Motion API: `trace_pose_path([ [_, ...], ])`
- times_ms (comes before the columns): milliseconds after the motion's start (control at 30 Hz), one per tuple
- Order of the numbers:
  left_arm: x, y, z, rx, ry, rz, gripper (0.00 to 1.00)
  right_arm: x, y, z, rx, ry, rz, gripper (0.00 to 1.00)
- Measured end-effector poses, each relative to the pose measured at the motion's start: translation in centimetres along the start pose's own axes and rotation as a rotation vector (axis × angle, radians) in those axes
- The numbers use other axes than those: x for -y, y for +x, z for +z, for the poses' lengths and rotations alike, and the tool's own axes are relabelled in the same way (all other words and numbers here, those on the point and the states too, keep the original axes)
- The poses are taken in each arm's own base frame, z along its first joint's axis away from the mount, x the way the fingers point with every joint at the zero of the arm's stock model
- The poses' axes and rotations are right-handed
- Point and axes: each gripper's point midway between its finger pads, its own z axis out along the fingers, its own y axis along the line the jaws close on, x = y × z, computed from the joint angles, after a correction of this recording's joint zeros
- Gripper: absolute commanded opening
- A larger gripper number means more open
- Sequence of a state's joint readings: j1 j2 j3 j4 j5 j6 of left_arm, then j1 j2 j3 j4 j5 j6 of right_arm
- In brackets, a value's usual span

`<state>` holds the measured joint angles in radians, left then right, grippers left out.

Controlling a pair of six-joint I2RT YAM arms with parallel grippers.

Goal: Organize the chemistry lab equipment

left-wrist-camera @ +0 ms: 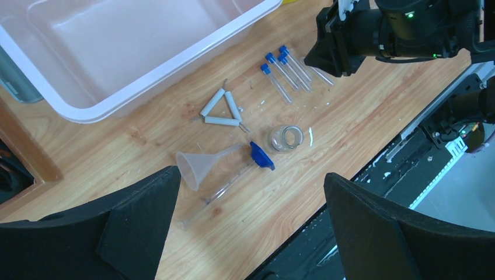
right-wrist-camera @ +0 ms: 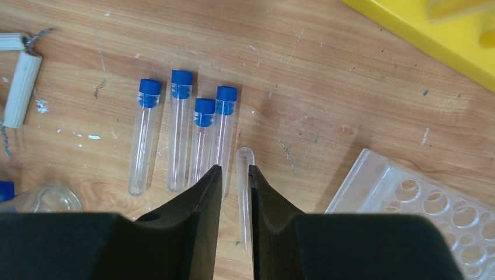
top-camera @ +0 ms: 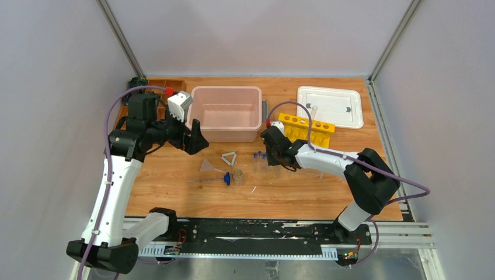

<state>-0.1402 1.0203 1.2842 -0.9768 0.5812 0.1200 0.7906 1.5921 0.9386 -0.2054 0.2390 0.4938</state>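
Several blue-capped vials (right-wrist-camera: 181, 128) lie side by side on the wooden table. Just right of them lies an uncapped clear tube (right-wrist-camera: 244, 160). My right gripper (right-wrist-camera: 235, 168) is low over it, its jaws narrowly apart around the tube, with a slit left on one side. A clear vial tray (right-wrist-camera: 420, 198) sits to its right and a yellow holed rack (top-camera: 306, 128) behind. My left gripper (left-wrist-camera: 251, 173) hangs wide open and empty above a clear funnel (left-wrist-camera: 192, 166), a long glass tube (left-wrist-camera: 225, 184) with a blue end, a tiny beaker (left-wrist-camera: 286, 138) and a pale triangle (left-wrist-camera: 222, 111).
A pink plastic bin (top-camera: 226, 114) stands at the back centre and a white lid (top-camera: 330, 106) at the back right. A brown wooden compartment tray (top-camera: 157, 87) sits in the back left corner. The black base rail (top-camera: 251, 236) runs along the near edge.
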Motion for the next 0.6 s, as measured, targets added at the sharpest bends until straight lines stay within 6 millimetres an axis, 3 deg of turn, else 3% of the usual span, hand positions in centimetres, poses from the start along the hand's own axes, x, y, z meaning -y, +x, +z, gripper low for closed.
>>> trace_pose_path([
  [600, 0.2, -0.1, -0.4, 0.013, -0.004, 0.009, 1.00, 1.3, 2.0, 1.5, -0.043, 0.074, 0.004, 0.21],
])
